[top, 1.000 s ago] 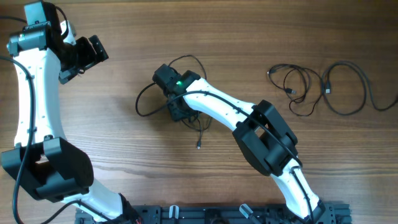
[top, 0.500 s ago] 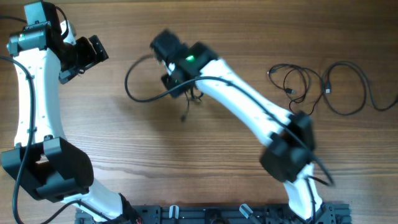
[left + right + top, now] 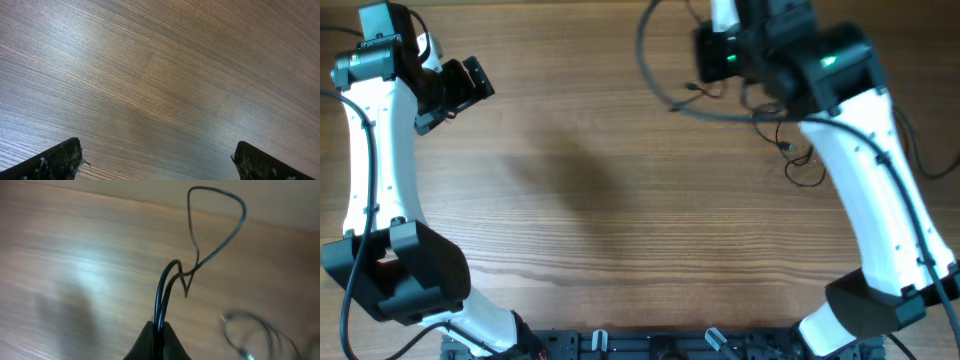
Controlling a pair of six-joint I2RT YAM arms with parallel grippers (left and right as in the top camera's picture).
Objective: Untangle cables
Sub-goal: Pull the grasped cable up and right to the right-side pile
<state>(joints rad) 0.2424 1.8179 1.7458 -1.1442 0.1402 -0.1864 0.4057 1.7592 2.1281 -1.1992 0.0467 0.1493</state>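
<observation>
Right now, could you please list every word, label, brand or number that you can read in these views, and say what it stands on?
There are none. No lettering shows on the table, the left gripper, the right gripper, the cable it is shut on, or the other cables.
The green light on the right arm is a plain glow, not a sign.

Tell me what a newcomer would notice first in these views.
The right tool, raised at the far right of the table, is shut on a thin black cable whose loop hangs in the air. Beside it, more cables lie loose on the table, partly hidden by the right arm. The left tool hovers open at far left, holding nothing.
</observation>
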